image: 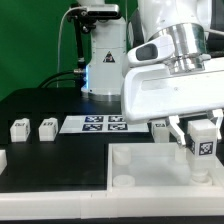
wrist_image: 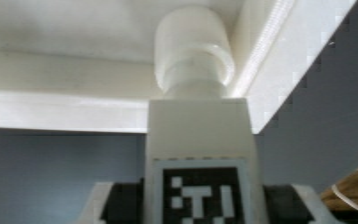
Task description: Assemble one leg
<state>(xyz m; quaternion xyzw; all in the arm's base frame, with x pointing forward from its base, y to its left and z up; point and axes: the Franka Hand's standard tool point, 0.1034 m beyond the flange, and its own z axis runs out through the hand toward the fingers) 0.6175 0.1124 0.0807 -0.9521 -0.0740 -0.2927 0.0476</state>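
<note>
My gripper (image: 203,138) is shut on a leg (image: 204,146), a small white block with a black-and-white tag on its face. It holds the leg upright over the corner of the large white tray-like piece (image: 130,170) at the exterior view's right. In the wrist view the held leg (wrist_image: 201,130) runs from between my fingers (wrist_image: 115,205) to its round end, which is at the tray's corner. I cannot tell whether it sits in a socket. Two more legs (image: 18,128) (image: 46,127) lie at the exterior view's left.
The marker board (image: 98,123) lies flat behind the tray. Another leg (image: 160,126) shows partly beside my gripper body. A white part (image: 3,157) sits at the exterior view's left edge. A robot base and cables stand at the back.
</note>
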